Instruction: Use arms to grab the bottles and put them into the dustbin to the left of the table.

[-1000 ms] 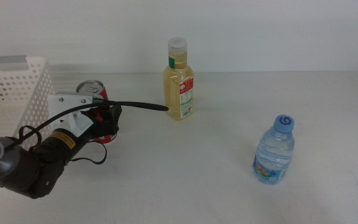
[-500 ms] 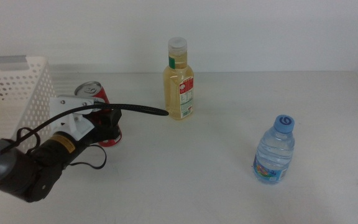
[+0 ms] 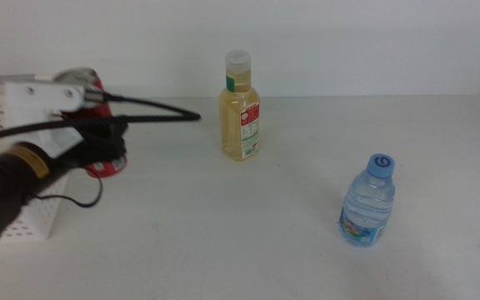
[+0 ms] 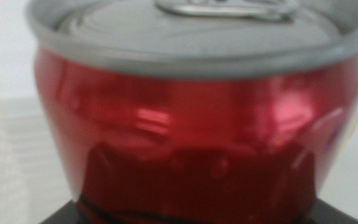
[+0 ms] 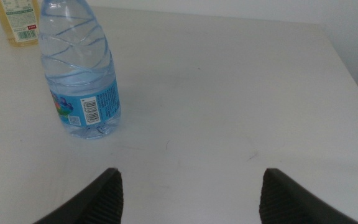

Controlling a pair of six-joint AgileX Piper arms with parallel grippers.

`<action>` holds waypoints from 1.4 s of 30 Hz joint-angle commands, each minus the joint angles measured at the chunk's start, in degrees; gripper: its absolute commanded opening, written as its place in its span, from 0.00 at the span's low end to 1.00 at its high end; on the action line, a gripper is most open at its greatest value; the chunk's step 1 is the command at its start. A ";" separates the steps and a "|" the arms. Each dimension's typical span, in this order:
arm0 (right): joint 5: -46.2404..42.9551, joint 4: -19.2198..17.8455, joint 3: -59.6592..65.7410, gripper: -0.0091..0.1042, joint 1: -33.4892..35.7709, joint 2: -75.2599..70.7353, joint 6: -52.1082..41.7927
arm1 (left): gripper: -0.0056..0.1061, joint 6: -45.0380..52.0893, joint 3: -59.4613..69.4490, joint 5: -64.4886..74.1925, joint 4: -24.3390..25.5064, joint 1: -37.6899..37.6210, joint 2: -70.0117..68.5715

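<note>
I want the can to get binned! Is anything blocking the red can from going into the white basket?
Nothing visible. The left pincer holds the red can lifted right beside the white basket; the yellow bottle stands off to the side.

My left gripper [image 3: 107,154] has lifted the red can [image 3: 98,167] off the counter [image 3: 248,225] and carried it toward the dustbin [image 3: 7,208]. A second ago the can stood on the counter just beside the dustbin's near corner; now it hangs in my grip, raised against the dustbin's side wall and rim. My arm, which lay low in front of the dustbin, has swung up and now covers most of it, its cable riding higher too.
</note>
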 commanded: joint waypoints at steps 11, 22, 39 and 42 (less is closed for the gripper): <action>-3.20 0.00 -0.34 0.59 -0.19 -1.54 -0.72 | 0.01 -28.28 -15.48 24.66 28.48 2.64 -12.41; -3.20 0.00 -0.34 0.59 -0.19 -1.54 -0.72 | 0.01 -62.61 -19.63 17.21 64.38 8.13 -12.41; -3.20 0.00 -0.34 0.59 -0.19 -1.54 -0.72 | 0.01 -31.05 -19.42 21.26 33.68 8.84 -12.94; -3.20 0.00 -0.34 0.59 -0.19 -1.54 -0.72 | 0.01 -6.05 -21.71 33.48 13.25 7.50 -12.87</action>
